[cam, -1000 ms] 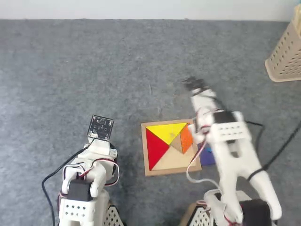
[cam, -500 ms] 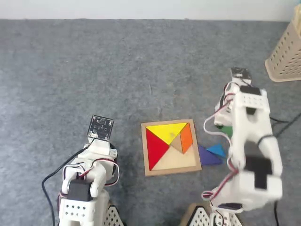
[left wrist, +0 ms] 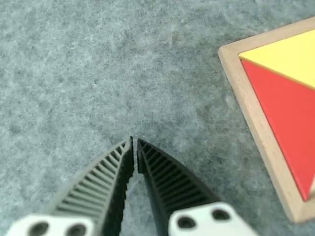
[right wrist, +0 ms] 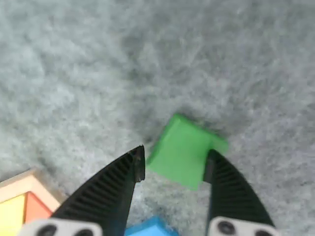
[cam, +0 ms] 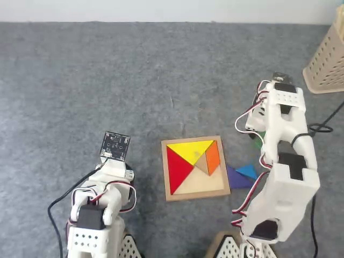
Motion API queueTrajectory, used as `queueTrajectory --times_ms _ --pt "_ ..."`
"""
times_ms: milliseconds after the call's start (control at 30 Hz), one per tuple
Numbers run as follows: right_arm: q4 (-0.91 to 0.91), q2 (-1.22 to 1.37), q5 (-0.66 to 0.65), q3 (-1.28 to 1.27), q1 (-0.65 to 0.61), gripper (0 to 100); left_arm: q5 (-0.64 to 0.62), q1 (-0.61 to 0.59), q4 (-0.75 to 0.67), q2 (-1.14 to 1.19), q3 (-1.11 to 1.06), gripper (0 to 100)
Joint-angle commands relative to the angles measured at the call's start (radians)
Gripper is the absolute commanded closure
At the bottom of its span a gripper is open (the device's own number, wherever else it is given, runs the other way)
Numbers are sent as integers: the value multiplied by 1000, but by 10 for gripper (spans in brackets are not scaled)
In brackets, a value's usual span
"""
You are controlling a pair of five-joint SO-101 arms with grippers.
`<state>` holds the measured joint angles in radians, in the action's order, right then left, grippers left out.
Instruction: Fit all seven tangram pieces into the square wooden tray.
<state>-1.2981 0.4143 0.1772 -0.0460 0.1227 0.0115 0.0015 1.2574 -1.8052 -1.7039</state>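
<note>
— Starting with the right claw [right wrist: 175, 153]: spread open, nothing pinched yet?

— Correct. Straddles the green piece [right wrist: 184, 152], one finger either side, flat on the grey bench [right wrist: 74, 59].

— And back from the claw, toward that arm's base?

— Shows the blue piece [right wrist: 150, 227] close by, with the purple piece [cam: 236, 178] touching it. Both loose, just outside the wooden tray [cam: 196, 195].

— Inside the tray?

— Holds the yellow piece [cam: 189, 150], the red piece, the orange piece and the small tan triangle. Leaves bare wood elsewhere.

— Left claw [left wrist: 134, 143]?

— Clenched on nothing, low over the bench, on the tray's far side from the right claw.

— Roughly halfway, then?

— Looks so: four seated, three loose. Accounts for all seven.
</note>
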Motion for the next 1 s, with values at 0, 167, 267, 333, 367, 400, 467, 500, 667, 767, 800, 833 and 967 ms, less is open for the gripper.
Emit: queueTrajectory --times_ms 0,167,267,333,367,400,467,500,667,767,800,833,967 --pt "-54 -5 11 25 25 859 -5 -6 6 -21 19 988" --pt "-76 -71 -11 21 53 815 -5 -6 6 -21 19 988" --pt "-59 -139 -2 -40 48 813 -5 -6 6 -21 19 988" --pt "-24 -185 8 -103 41 812 -5 -6 6 -21 19 988" --pt "-7 -211 11 -133 38 812 -5 -6 6 -21 19 988" --pt "5 -236 11 -160 36 812 -5 -6 6 -21 19 988" --pt "21 -271 11 -195 36 811 -5 -6 6 -21 19 988" --pt "22 -282 11 -204 38 811 -5 -6 6 -21 19 988" --pt "74 -254 63 -198 36 797 -5 -6 6 -21 19 988" --pt "59 -203 98 -138 21 760 -5 -6 6 -21 19 988" --pt "50 -182 115 -120 13 759 -5 -6 6 -21 19 988" --pt "39 -157 129 -103 -1 759 -5 -6 6 -21 19 988" --pt "30 -51 153 -46 -10 759 -5 -6 6 -21 19 988"
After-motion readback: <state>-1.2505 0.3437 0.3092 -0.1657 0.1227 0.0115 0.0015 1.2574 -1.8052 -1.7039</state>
